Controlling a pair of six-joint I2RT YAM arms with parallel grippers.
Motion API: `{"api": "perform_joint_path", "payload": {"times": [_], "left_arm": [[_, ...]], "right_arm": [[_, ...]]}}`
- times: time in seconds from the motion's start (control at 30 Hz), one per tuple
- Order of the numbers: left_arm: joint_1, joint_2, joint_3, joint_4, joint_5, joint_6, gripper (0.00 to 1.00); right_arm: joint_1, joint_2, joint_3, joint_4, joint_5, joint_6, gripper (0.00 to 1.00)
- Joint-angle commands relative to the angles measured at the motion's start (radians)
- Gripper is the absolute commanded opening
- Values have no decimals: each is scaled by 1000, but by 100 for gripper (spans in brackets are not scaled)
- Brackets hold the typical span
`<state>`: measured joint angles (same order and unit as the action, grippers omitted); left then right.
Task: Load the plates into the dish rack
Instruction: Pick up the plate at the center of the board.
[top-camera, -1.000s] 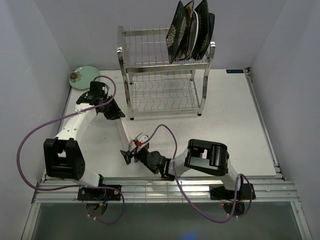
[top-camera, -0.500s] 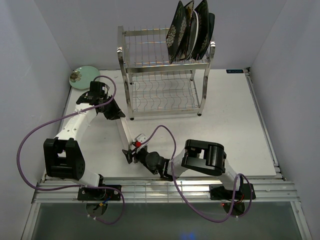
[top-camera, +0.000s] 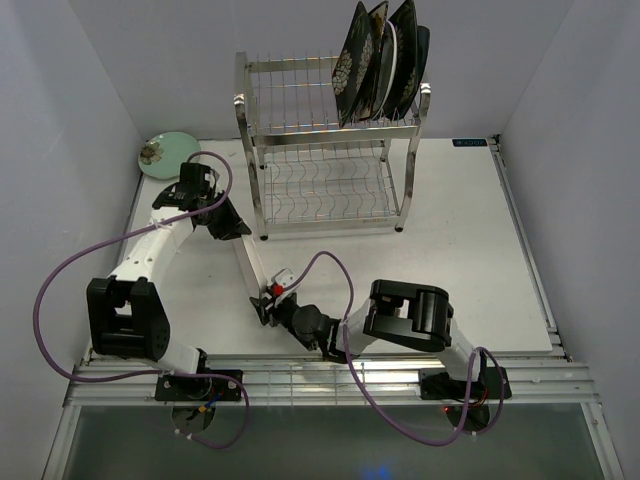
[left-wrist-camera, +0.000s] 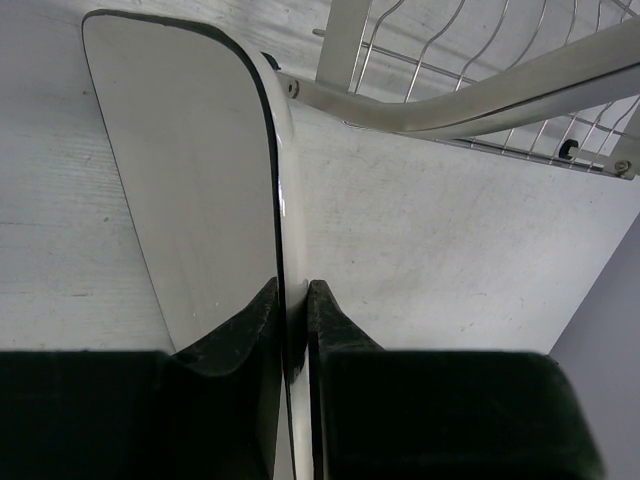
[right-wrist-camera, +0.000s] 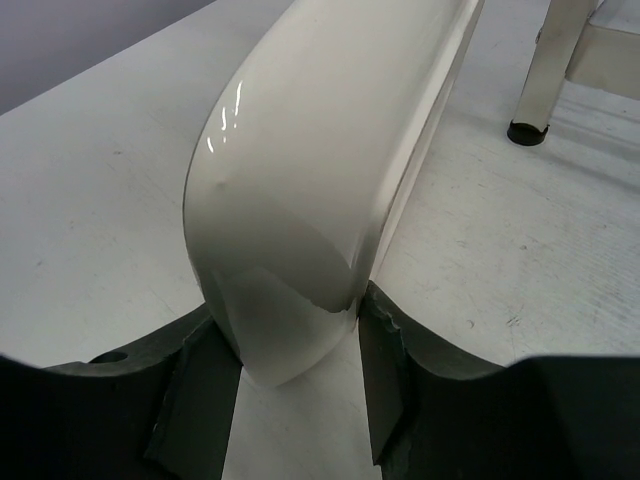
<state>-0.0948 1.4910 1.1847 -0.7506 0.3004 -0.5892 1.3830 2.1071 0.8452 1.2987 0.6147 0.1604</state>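
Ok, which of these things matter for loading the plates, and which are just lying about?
For the job:
white plate, standing on edge
green plate
plates already racked
dish rack

Just lying about:
purple cables
small blue label

Pretty plain setup: a flat white table (top-camera: 470, 250) boxed in by pale grey-lavender walls, the back wall (top-camera: 180, 60) plus the left wall (top-camera: 50, 150) and right wall (top-camera: 590, 150). Silver metal rails (top-camera: 330, 375) run along the near edge. The light is soft and even, and there's a tiny blue label (top-camera: 468, 142) at the far right corner.
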Motion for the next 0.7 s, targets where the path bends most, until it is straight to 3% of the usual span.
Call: {"api": "perform_joint_path", "payload": {"times": [0.0, 0.17, 0.67], "left_arm": [[-2, -95, 53, 19, 36, 0, 0], [-2, -126, 115, -44, 9, 2, 0], [9, -144, 337, -194, -17, 12, 0]], "right_arm": [[5, -59, -8, 146, 36, -44, 23], [11, -82, 18, 125, 30, -88, 19], [22, -206, 118, -10, 6, -217, 19]]}}
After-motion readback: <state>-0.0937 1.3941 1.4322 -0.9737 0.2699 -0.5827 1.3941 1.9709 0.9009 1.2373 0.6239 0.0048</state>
